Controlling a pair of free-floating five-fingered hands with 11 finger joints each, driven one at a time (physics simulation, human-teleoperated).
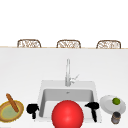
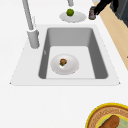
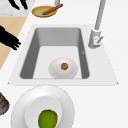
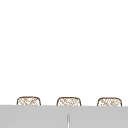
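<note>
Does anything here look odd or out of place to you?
A big red ball shows in the front view, hiding the sink's front. The side views show a white plate with a brown morsel in the basin instead.

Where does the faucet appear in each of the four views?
Front view: the faucet stands at the centre, behind the sink, below the middle chair.
Left side view: faucet at upper left, on the sink's rim.
Right side view: faucet at upper right, on the rim.
Upper view: its tip at bottom centre, under the middle chair.
Shared landmark: the sink.
</note>
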